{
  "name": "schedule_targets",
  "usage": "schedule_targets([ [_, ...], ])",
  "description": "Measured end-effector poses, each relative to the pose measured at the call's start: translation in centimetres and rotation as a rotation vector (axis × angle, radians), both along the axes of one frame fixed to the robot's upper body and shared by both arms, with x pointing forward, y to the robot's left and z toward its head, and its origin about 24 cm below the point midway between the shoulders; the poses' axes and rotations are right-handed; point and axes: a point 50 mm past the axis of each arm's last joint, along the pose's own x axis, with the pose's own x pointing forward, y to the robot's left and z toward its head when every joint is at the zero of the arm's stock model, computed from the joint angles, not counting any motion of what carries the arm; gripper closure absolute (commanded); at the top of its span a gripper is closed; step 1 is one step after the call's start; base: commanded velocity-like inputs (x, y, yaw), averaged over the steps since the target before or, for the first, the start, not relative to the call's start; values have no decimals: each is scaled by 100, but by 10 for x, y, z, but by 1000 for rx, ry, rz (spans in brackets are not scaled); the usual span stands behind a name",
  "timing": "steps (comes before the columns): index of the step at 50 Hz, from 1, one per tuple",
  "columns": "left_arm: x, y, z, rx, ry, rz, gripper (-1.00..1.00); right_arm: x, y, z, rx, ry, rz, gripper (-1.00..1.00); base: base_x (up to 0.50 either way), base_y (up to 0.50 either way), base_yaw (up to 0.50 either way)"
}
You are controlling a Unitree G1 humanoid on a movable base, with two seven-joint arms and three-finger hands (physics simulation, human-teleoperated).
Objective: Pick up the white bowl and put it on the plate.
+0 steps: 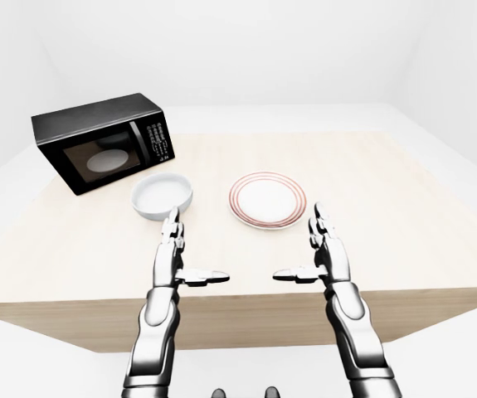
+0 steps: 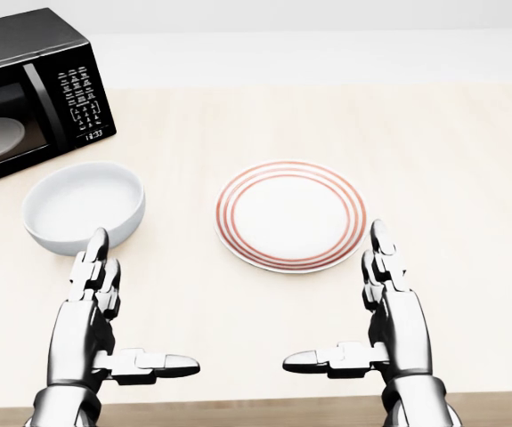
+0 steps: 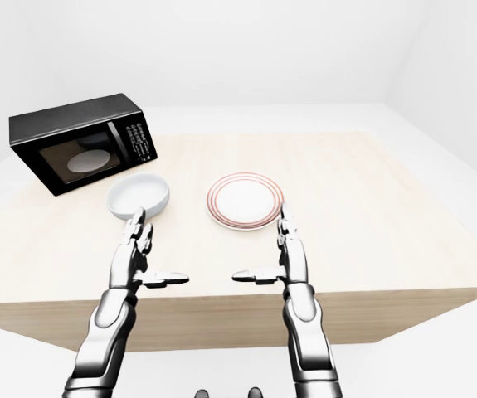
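Fingers (image 2: pixel 98 252) of the left hand (image 2: pixel 91 307) are stretched out straight with the thumb sticking sideways toward the middle, so the hand is spread and holds nothing; the right hand (image 2: pixel 389 311) mirrors it, equally spread and empty. Both hover over the near edge of the wooden table (image 2: pixel 469 178).

In the head view the white bowl (image 2: pixel 84 206) sits upright toward the table's left side, just beyond the left fingertips and apart from them. The plate (image 2: pixel 290 213), white with red rings, lies near the table's middle, beside the bowl with a clear strip of wood between them. A black microwave (image 2: pixel 26 93) stands at the far left corner, close behind the bowl.

Several things could go wrong from here. With the fingers pointing flat at the bowl's near wall, a straight push forward would likely shove it toward the microwave rather than catch it. The rim looks smooth and rounded, so a shallow pinch by three fingers may slip and let the bowl tip or drop. A wide reach might also knock the microwave. On the carry across, a low bowl could clip the plate's raised rim and slide it, and an off-centre release could leave the bowl tilted on that rim.
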Motion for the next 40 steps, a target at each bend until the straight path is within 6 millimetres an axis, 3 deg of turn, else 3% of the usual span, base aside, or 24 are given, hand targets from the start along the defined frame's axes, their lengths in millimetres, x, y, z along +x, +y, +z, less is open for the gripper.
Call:
schedule_targets([
  [16, 0, 5, 0, 1, 0, 0, -100, -2, -2, 6, -13, -23, 4, -100, 0, 0, 0],
  [40, 0, 6, 1, 0, -1, -1, -100, -3, 1, 4, -38, -17, 14, -100, 0, 37, 0],
])
